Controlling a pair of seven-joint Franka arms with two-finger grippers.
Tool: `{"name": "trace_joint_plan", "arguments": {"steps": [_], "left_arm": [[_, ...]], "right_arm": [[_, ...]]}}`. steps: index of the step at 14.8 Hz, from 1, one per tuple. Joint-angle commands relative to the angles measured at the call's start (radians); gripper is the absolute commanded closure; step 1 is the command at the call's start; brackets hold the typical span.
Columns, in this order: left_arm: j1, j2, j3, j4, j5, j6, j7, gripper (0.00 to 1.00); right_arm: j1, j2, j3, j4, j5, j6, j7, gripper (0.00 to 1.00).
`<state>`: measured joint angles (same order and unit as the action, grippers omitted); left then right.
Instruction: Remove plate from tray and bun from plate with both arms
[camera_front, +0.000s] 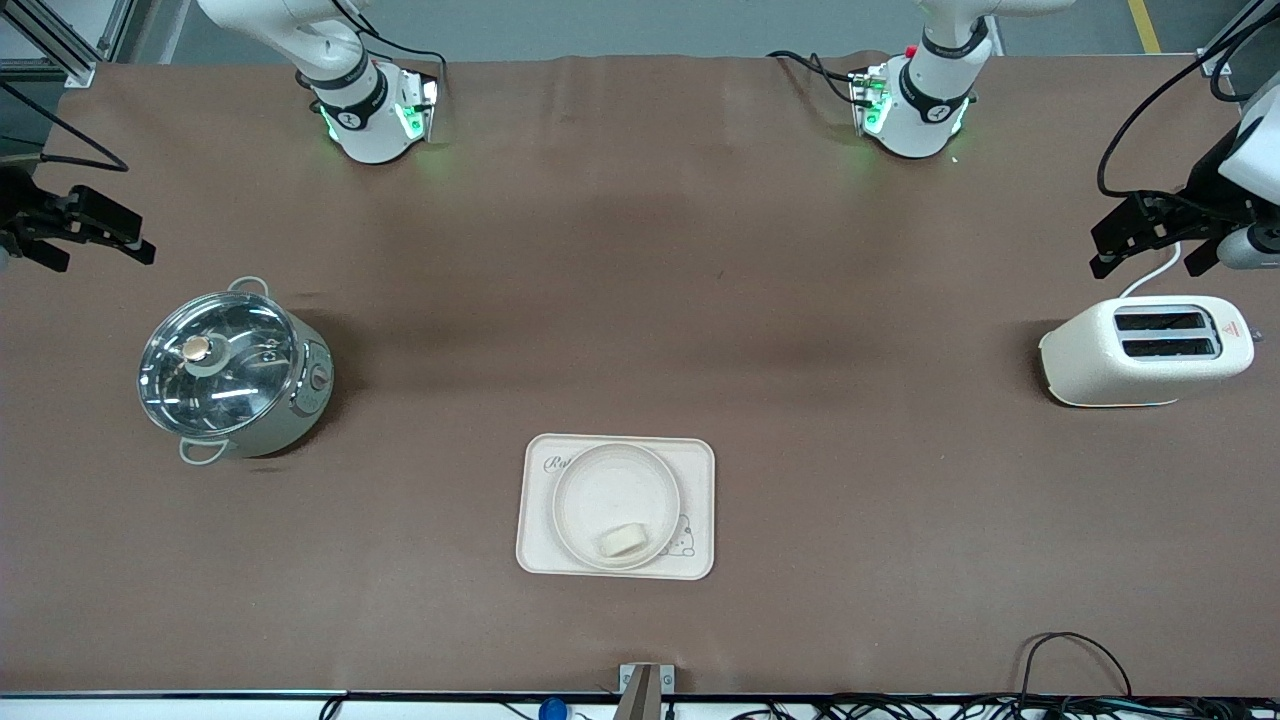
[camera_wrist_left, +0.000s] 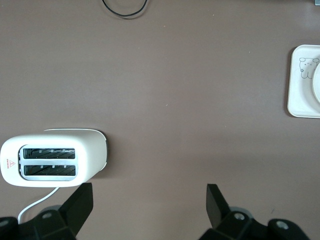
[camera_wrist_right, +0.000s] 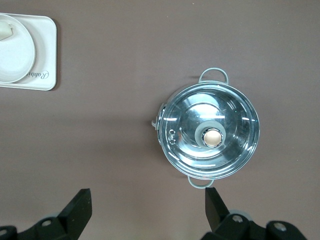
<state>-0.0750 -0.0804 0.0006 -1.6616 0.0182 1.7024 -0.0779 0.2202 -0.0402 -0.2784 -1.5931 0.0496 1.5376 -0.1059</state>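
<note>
While the bun (camera_front: 623, 540) lies on the plate (camera_front: 612, 480), itself on the tray (camera_front: 700, 500), no step has begun: the left gripper (camera_front: 1150, 240) and right gripper (camera_front: 75, 235) hang wide open and empty, seemingly at the table's ends. Next, one must reach the plate's rim.

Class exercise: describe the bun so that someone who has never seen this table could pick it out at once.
On the brown table, find the flat cream rectangular tray with rounded corners, nearest the front camera, midway between the two ends. A round cream-white plate sits on it. The small pale oblong bun lies inside that plate by the rim nearest the camera, the only loose, lumpy item there.
</note>
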Motion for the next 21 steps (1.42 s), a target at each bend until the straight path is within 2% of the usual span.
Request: {"name": "trace_joint_plan", "arguments": {"steps": [1, 6, 10, 21], "left_arm": [[0.001, 0.016, 0.002, 0.034, 0.003, -0.027, 0.010, 0.00], [0.000, 0.016, 0.002, 0.036, 0.009, -0.027, 0.001, 0.00], [-0.008, 0.070, -0.001, 0.121, 0.020, -0.098, -0.002, 0.00], [-0.003, 0.057, -0.002, 0.095, 0.016, -0.095, -0.005, 0.00]], "right_arm": [[0.001, -0.020, 0.008, -0.024, -0.020, 0.001, -0.003, 0.00], [0.002, -0.018, 0.013, -0.019, -0.020, 0.006, -0.003, 0.00], [0.002, -0.017, 0.013, -0.018, -0.022, 0.004, -0.005, 0.00], [0.002, -0.015, 0.015, -0.018, -0.020, 0.006, -0.003, 0.00]]}}
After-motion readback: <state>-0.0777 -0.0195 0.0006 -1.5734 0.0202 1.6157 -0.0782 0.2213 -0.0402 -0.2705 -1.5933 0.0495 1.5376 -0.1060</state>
